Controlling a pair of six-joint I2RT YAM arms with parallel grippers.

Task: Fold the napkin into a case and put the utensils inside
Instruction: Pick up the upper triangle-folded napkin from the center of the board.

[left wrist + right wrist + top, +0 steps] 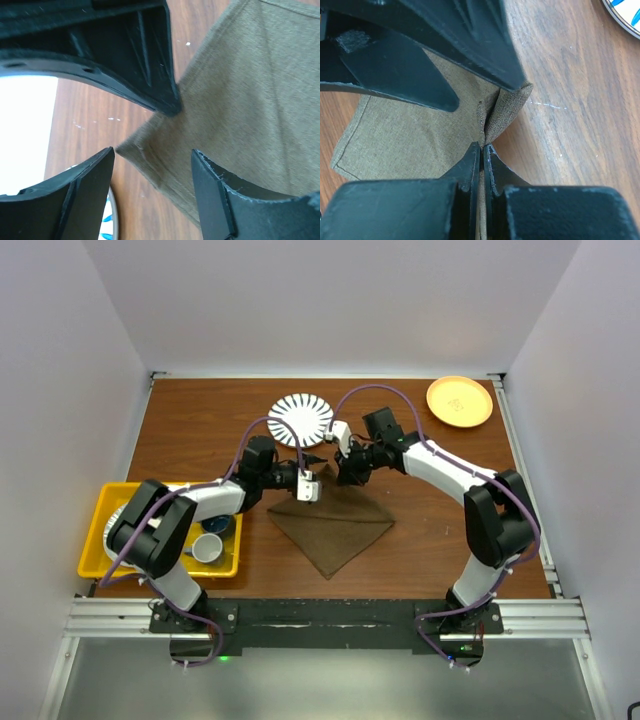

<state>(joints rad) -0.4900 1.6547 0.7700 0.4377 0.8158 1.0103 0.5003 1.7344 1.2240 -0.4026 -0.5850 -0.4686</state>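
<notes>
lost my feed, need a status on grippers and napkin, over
Left gripper open, astride a napkin corner. Right gripper shut, pinching the napkin close beside it. Fold not finished. Striped plate just beyond, not touching napkin.

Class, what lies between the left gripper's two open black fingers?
A corner of the dark olive-brown cloth napkin, seen in the left wrist view.

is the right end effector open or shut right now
Shut on the napkin: in the right wrist view the right end effector has its fingers nearly meeting, with a bunched cloth corner pinched between them.
</notes>
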